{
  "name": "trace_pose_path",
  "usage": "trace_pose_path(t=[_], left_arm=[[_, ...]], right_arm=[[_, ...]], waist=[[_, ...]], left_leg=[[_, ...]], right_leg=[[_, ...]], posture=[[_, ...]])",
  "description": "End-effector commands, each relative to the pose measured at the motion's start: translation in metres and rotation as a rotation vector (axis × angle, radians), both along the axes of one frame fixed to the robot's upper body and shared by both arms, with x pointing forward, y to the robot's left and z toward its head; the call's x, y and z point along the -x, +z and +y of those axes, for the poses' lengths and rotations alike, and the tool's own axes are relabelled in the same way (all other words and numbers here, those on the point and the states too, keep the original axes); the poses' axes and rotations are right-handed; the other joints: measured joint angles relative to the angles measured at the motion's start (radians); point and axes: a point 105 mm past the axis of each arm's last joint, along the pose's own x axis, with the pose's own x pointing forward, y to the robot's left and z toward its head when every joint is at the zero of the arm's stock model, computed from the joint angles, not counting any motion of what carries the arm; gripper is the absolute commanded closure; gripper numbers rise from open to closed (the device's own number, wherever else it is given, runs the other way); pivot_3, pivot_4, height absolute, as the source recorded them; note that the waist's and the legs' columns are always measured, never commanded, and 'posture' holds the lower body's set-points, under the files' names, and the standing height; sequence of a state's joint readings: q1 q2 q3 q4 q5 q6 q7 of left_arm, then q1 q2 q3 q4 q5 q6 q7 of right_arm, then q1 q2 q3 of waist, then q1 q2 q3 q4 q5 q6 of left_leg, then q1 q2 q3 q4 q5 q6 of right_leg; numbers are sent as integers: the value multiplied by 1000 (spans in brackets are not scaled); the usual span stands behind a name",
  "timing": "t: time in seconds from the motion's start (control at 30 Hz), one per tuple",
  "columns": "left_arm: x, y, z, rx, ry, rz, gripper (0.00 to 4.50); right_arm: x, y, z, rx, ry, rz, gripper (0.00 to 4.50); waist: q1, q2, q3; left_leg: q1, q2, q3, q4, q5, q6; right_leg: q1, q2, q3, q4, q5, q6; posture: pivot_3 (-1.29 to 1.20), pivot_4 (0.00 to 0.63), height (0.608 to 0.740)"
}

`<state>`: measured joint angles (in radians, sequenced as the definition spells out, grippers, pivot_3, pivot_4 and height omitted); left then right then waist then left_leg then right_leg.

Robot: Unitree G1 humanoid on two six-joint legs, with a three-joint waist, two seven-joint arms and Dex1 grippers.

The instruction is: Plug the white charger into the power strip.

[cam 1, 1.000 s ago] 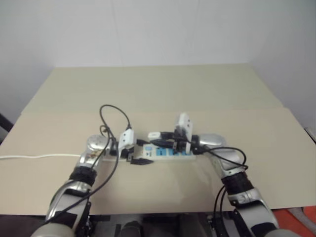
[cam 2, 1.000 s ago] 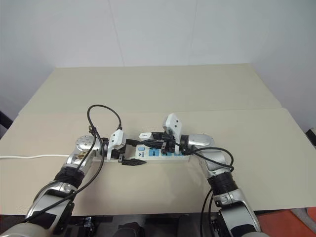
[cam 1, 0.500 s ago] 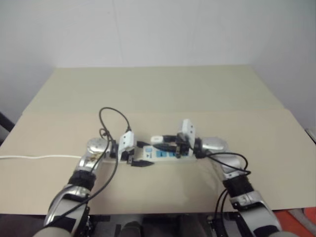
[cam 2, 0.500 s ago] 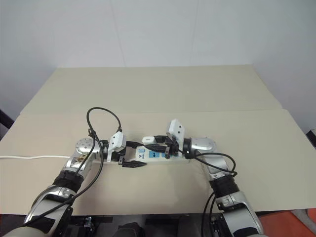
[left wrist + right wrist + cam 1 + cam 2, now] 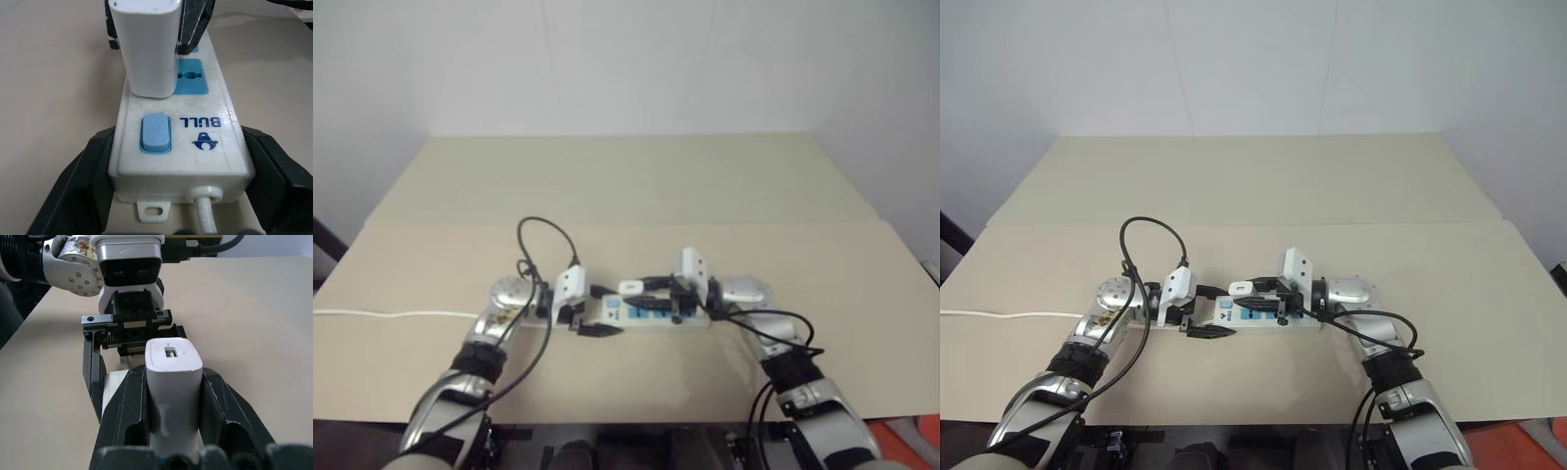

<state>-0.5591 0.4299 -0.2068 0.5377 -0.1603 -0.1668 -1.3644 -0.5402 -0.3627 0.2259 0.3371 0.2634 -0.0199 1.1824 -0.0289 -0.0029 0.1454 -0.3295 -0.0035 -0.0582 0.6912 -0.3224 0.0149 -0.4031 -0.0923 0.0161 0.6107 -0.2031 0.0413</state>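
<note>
My right gripper (image 5: 1252, 288) is clamped on the white charger (image 5: 1240, 288), and my left gripper (image 5: 1210, 311) is clamped across the cord end of the power strip (image 5: 1268, 317), one finger on each long side. The main risk, I think, is a skewed entry: if the prongs do not meet the slots of the socket (image 5: 190, 83) squarely, my push will go into the strip instead, and it could slide or twist between my left fingers (image 5: 83, 181). The charger could also rotate in my right fingers (image 5: 128, 406), because its sides are smooth. I cannot see the prongs, so maybe they are already partly inside; I cannot tell.

The strip lies on the table (image 5: 1234, 196) between my two hands, near me, with its cord going off to the left. The charger stands over the left part of the strip, just right of the blue switch (image 5: 155, 132), and its base seems to touch the strip's face
</note>
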Motion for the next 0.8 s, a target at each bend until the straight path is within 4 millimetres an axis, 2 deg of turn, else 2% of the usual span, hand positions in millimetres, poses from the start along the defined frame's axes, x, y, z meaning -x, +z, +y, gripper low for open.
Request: trace_pose_path(t=[0.03,0.2,0.3,0.37,0.57,0.7,0.8], left_arm=[[2,-4,20,-52,34,7,1230],[2,-4,21,-48,44,11,1230],[1,-4,22,-45,49,12,1230],[1,-4,22,-46,51,13,1230],[0,-4,21,-48,49,13,1230],[-1,-4,20,-46,50,12,1230],[-1,-4,20,-44,51,10,1230]], right_arm=[[-8,-43,-62,157,-183,143,3419],[-2,-50,-68,163,-160,220,3419],[-1,-52,-66,165,-153,197,3419],[0,-49,-56,148,-124,174,3419],[3,-22,1,36,-3,90,3419],[5,-15,19,-1,26,85,3419],[4,-22,15,17,9,99,3419]], waist=[[5,0,0],[14,-1,0],[15,-1,-1],[15,-1,-1],[8,-2,-1],[-10,-2,-2],[-15,-2,-2]], left_leg=[[0,0,0,0,0,0],[1,0,0,0,0,0],[1,0,0,-1,0,0],[1,0,0,-2,0,0],[3,0,1,-4,0,0],[9,1,3,-8,0,-1],[10,2,2,-10,1,-1]], right_leg=[[0,0,0,0,0,0],[0,0,0,0,0,0],[0,0,0,0,0,0],[0,0,0,0,0,0],[0,0,0,0,-1,-1],[1,1,2,0,-2,-4],[1,2,2,1,-3,-5]], posture=[[0,150,740],[0,150,740],[0,150,740],[0,150,740],[0,150,740],[0,150,740],[0,150,740]])
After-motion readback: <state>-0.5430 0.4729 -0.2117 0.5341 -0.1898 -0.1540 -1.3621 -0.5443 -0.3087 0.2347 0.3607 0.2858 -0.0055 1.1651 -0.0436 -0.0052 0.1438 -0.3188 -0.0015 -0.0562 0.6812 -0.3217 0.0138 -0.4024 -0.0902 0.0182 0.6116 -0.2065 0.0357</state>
